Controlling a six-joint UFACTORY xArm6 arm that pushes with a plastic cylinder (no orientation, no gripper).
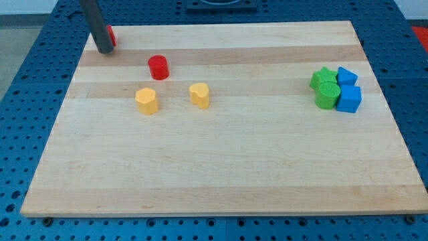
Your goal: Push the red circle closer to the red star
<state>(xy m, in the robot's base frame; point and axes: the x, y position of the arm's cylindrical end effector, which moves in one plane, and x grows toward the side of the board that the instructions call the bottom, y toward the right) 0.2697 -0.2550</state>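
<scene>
The red circle (158, 67) stands on the wooden board (221, 167) in the upper left part. The red star (110, 36) is at the board's top left corner, mostly hidden behind the dark rod; only a small red edge shows. My tip (105, 50) rests at that corner, just in front of the red star and up-left of the red circle, apart from the circle.
Two yellow blocks (147, 101) (199, 95) lie just below the red circle. At the view's right, a green star (324, 76), a green block (327, 95) and two blue blocks (346, 75) (349, 99) sit clustered together.
</scene>
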